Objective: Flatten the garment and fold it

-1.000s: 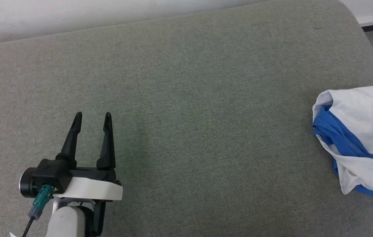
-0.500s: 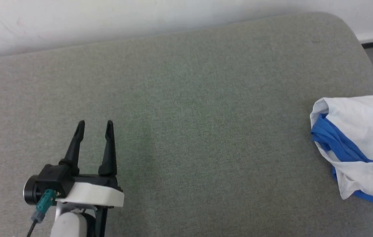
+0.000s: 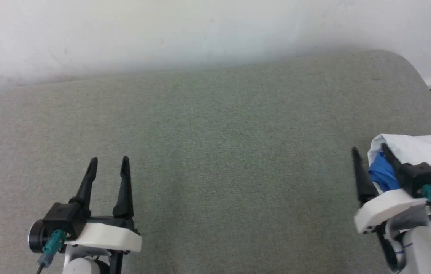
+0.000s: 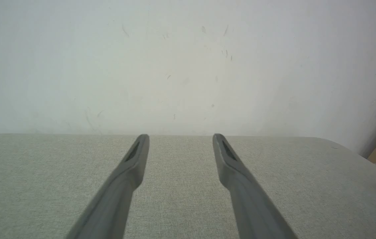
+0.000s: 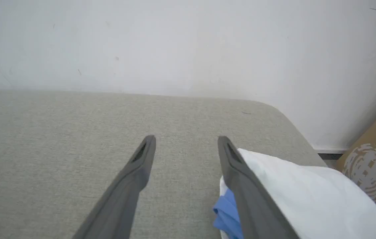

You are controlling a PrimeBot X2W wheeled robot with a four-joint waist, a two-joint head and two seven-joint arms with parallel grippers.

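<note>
Garment point(image 3: 424, 148) lies bunched just right of the open, empty right pincer point(image 3: 369, 147).

The garment point(image 3: 420, 146), at the right edge of the cushion point(image 3: 215, 152), ran off the head view's right side. My right gripper point(image 3: 368, 149) and wrist hid its lower part. I couldn't tell whether my outer finger point(image 5: 249, 199) touched cloth. The printed mark on the cardboard box point(image 5: 373, 166) was too blurred to read.

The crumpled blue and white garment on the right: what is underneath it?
The garment lies bunched on the grey-green padded surface, near its rounded right corner. White cloth sits on top, with blue folds tucked beneath. Anything under the heap is hidden.
</note>
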